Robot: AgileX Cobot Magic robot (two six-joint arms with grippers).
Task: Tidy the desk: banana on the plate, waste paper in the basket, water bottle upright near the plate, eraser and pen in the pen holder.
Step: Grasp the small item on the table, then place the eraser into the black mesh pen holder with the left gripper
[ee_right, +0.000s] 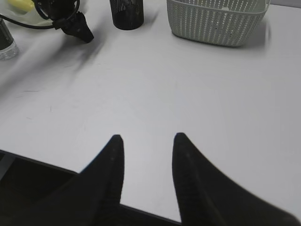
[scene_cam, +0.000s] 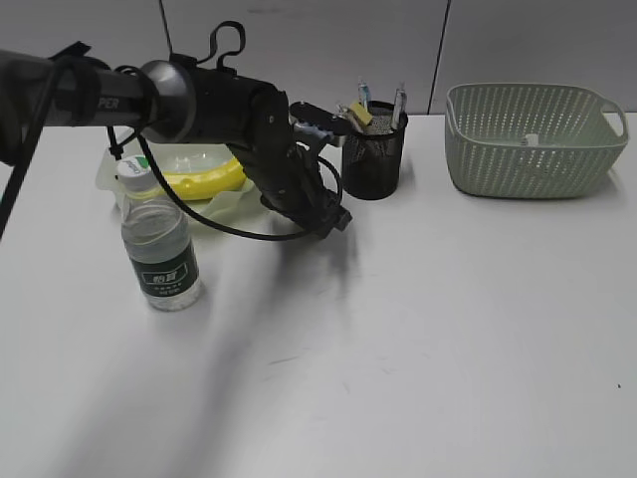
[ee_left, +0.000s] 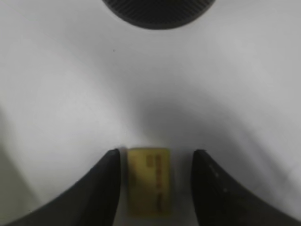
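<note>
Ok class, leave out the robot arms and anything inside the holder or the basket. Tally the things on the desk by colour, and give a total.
Yellow: 2 (banana, eraser)
Pale green: 2 (plate, basket)
Black: 1 (pen holder)
Clear: 1 (water bottle)
Total: 6

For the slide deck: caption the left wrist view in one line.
Left gripper straddles a small yellow eraser above the white desk, jaws apart, the black pen holder just ahead.
</note>
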